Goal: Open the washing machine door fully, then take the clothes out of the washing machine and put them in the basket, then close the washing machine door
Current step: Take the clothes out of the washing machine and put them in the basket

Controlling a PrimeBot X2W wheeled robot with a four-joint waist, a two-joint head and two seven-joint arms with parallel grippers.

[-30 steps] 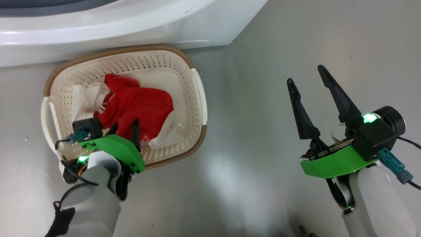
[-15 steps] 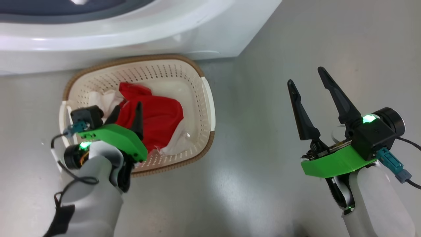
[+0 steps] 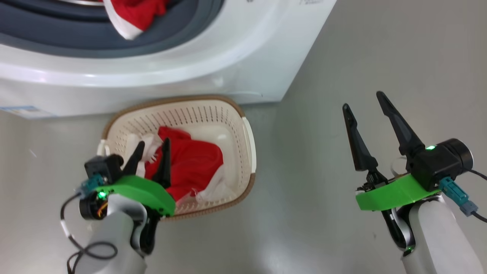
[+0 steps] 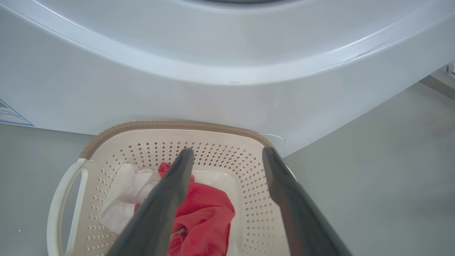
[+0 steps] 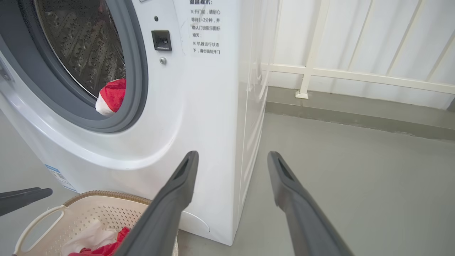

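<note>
My left jaws stand spread and empty above the basket (image 3: 249, 152), with red clothes (image 3: 198, 167) lying in it just below their tips. My right jaws are spread too, over the floor (image 3: 304, 213), well apart from the basket. Beyond the left jaws, another red garment (image 3: 133, 15) hangs at the washing machine (image 3: 228, 68) mouth.

The left pincer (image 3: 154, 141) hides the basket (image 3: 249, 144) corner beneath it. Beyond its fingertips, the red garment (image 3: 133, 11) in the washing machine (image 3: 228, 57) is cut by the top edge.
</note>
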